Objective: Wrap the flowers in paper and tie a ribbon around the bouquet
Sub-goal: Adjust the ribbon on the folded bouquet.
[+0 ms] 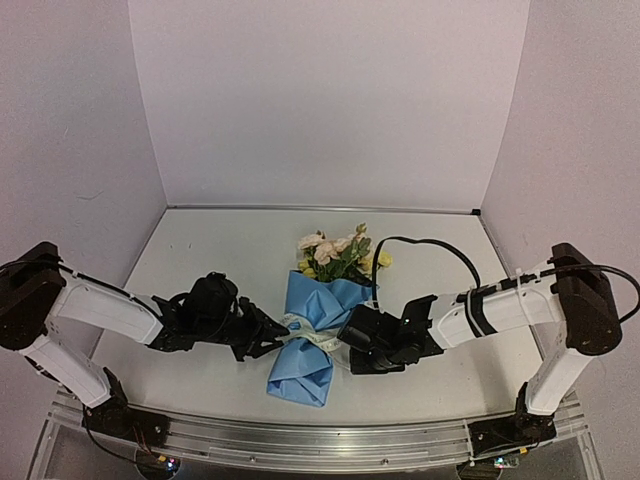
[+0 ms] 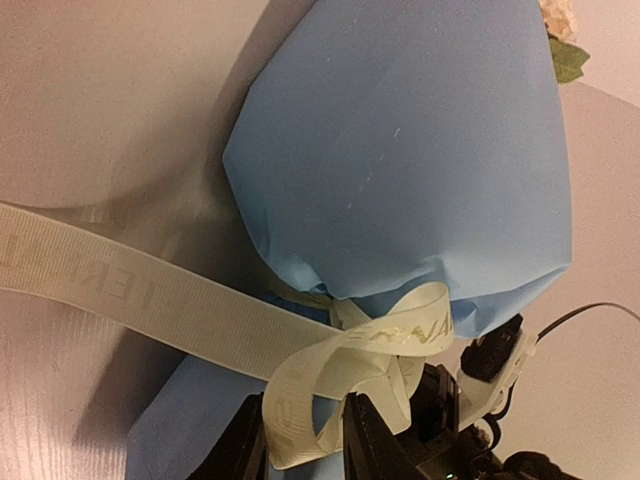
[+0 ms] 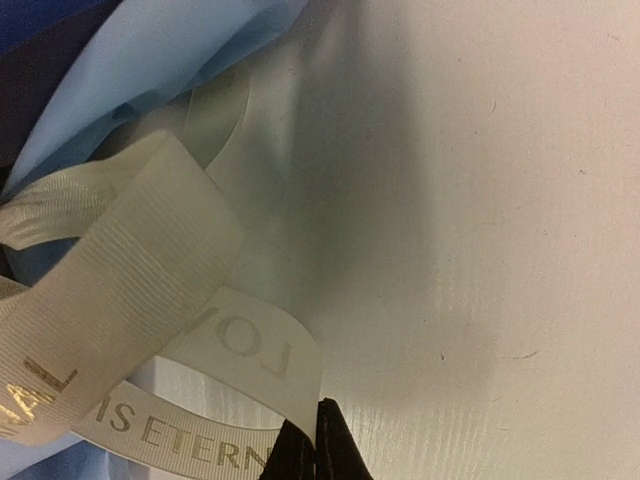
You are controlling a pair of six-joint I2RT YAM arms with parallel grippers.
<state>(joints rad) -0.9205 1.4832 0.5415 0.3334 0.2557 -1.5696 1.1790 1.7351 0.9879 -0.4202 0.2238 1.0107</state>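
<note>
Tying is under way: the bouquet point(image 1: 318, 312) lies on the table point(image 1: 200, 260), ribbon point(image 1: 310, 336) round its waist. The right gripper point(image 3: 310, 447) is pressed together on a ribbon tail; the left gripper point(image 2: 305, 442) stands part-spread around a loop. Next, I reckon: pinch, then pull apart.

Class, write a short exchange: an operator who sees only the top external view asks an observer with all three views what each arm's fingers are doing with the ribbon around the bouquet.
Operator: From above, the ribbon on the bouquet is half hidden. Is the right gripper holding it?
Observer: Yes; the right wrist view shows its fingers shut on a lettered strand of ribbon.
Operator: And the left gripper?
Observer: Its fingers stand either side of a ribbon loop; whether they press it is unclear.
</note>
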